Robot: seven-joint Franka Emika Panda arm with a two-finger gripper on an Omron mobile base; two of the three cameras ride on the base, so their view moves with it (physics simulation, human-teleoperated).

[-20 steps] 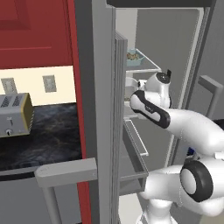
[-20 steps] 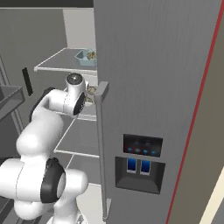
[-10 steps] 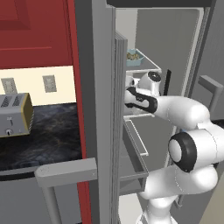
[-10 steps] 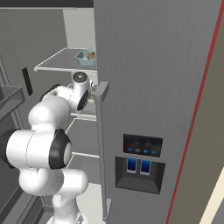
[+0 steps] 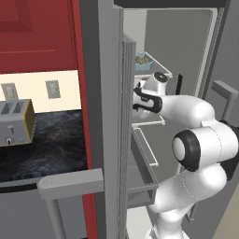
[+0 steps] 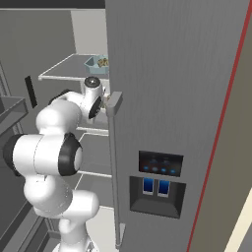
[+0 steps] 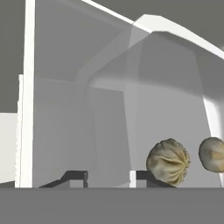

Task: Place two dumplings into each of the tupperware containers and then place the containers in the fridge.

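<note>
Hand view, nearest: two dark fingers (image 7: 109, 178) at bottom edge, narrow gap betw. tips, right tip on the rim of the white container (image 7: 175, 100); looks like pinching the wall, but grip contact not clear. Inside the white container: 2 tan dumplings (image 7: 168, 161) on its floor, one just beside the right tip, other at right edge, apart from each other.

Left base view: white arm (image 5: 196, 140) bent, reaching into open fridge (image 5: 186, 56) at mid-shelf level, fingertips hidden behind edge of fridge door (image 5: 114, 116). Upper shelf (image 5: 161, 70) beyond/above the wrist holds the pale blue container (image 5: 144, 61), brownish dumplings in it, count unclear.

Right base view: same blue container on the upper shelf, partly cut by the right fridge door (image 6: 172, 98).

Far left, well apart: toaster (image 5: 16, 122) on dark bench (image 5: 51, 149), red cabinet (image 5: 37, 35) above.
</note>
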